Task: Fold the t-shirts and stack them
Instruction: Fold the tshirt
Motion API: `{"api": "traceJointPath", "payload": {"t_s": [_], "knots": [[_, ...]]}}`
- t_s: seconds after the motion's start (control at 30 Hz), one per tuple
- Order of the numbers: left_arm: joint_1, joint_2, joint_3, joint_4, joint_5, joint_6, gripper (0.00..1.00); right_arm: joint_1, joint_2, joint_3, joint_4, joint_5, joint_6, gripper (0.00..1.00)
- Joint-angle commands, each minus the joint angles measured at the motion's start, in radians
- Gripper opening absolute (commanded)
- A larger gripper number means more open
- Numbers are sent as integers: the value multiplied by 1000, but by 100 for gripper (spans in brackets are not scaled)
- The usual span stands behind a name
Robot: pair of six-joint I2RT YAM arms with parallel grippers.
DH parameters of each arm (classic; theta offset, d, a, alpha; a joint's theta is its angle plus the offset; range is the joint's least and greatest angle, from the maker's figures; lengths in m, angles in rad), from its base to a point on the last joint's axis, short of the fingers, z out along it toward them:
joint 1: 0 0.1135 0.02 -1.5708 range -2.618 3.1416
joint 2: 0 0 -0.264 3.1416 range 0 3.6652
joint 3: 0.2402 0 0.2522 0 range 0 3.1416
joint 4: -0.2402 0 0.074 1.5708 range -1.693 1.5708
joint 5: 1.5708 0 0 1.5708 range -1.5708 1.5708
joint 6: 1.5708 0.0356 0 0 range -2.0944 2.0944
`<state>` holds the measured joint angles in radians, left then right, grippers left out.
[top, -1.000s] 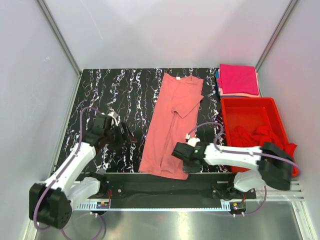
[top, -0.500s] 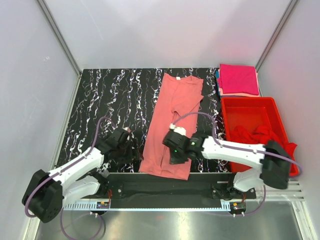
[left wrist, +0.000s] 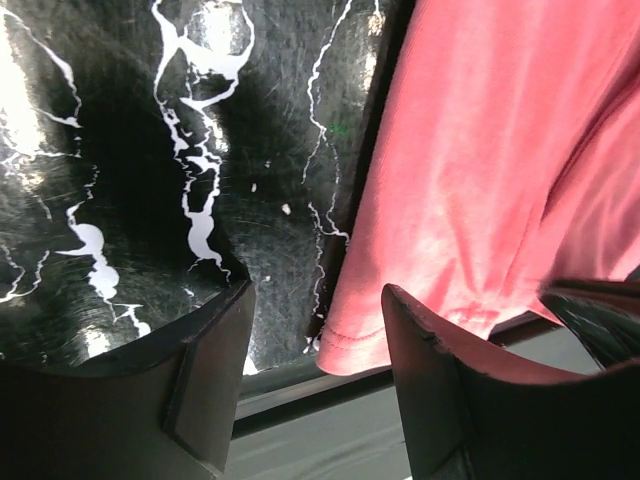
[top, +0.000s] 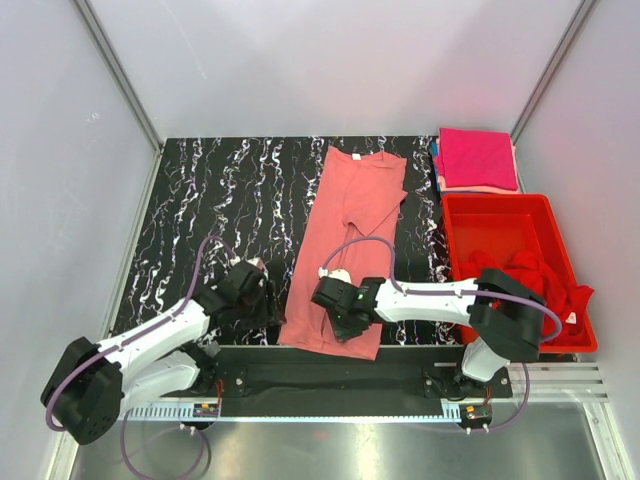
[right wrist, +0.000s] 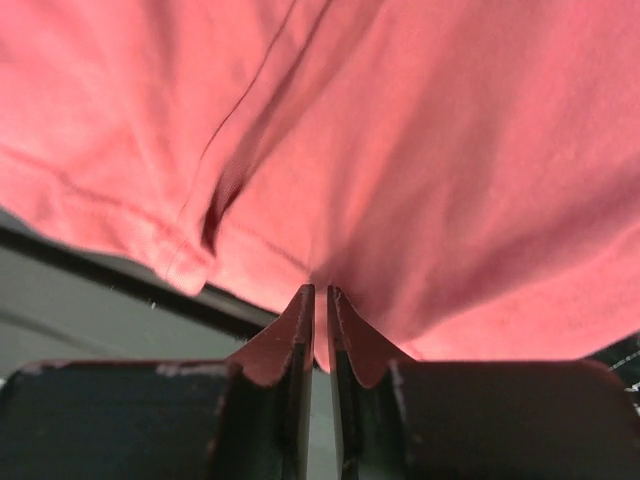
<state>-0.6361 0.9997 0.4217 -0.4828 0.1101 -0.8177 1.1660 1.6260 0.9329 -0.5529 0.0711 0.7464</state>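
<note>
Right gripper (right wrist: 321, 292) first: its jaws are pinched nearly together on the near hem of the salmon-pink t-shirt (top: 350, 230), which lies lengthwise down the middle of the table (top: 220, 190), folded narrow. Left gripper (left wrist: 318, 295) sits low over the marbled top with its jaws apart, the shirt's near left corner showing between them. I see a folded magenta-pink t-shirt (top: 477, 157) at the far right corner, and red t-shirts (top: 510, 270) crumpled in the red bin (top: 495, 202).
</note>
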Motion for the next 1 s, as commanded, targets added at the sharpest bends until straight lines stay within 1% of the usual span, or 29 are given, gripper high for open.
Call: {"api": "traceJointPath", "payload": {"t_s": [0.0, 0.17, 0.3, 0.43, 0.53, 0.63, 0.7, 0.77, 0.8, 0.9, 0.97], "knots": [[-14, -12, 6, -16, -67, -1, 59, 17, -71, -6, -7, 33, -19, 16], [-23, 28, 38, -33, -87, 20, 61, 27, -48, -65, 59, -19, 27, 16], [-27, -4, 32, -57, -109, 3, 62, 31, -46, -109, 80, -14, 71, 17], [-27, -24, 17, -53, -107, -24, 63, 49, -51, -112, 47, 7, 77, 17], [-27, -16, 17, -56, -109, -21, 63, 63, -77, -76, -1, 39, 68, 17], [-27, -13, 15, -51, -109, -23, 63, 64, -115, -22, -19, 47, 76, 22], [-27, -21, 19, -59, -109, -24, 63, 64, -121, 15, -6, 53, 135, 31], [-27, -36, 19, -63, -107, -28, 63, 64, -88, 47, -16, 87, 195, 32], [-27, -41, 22, -65, -107, -28, 63, 64, -74, 70, -22, 96, 256, 33], [-27, -50, 14, -48, -73, -25, 63, 64, -19, 89, -7, 111, 327, 36], [-28, -52, 5, -21, -18, -3, 63, 63, 18, 95, 4, 116, 343, 36]]}}
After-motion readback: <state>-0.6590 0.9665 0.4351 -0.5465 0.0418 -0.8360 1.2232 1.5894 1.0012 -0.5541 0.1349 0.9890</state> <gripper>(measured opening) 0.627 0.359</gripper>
